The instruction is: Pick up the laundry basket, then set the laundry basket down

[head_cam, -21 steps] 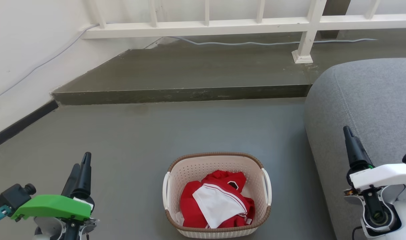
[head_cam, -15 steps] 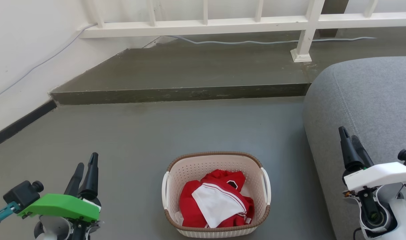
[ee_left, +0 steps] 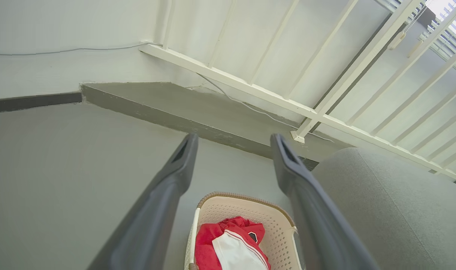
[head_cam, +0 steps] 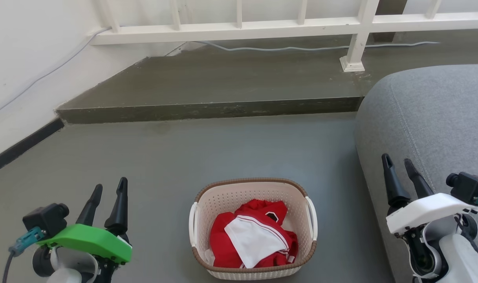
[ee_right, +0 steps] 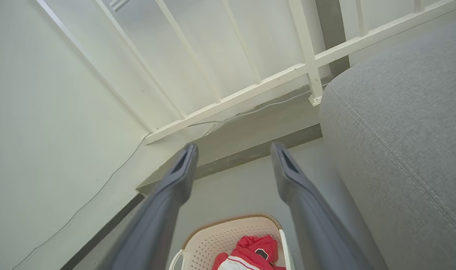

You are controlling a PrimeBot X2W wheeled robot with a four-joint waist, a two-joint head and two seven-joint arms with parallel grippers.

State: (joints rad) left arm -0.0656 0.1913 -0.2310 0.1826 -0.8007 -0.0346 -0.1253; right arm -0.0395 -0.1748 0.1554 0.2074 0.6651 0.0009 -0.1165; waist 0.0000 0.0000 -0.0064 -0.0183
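Cream perforated plastic laundry basket with brown woven-look rim (head_cam: 242, 196): on grey floor (head_cam: 164, 157) between left tool (head_cam: 110, 184) and right tool (head_cam: 396, 159), touching neither. Both tools: spread wide, holding nothing. Recommended: grip both white side handles (head_cam: 312, 218) together, lifting level. Beyond right tool: grey fabric sofa (head_cam: 431, 118).

the left gripper (head_cam: 108, 189) and the right gripper (head_cam: 398, 164) point forward, each with fingers spread apart, holding nothing.
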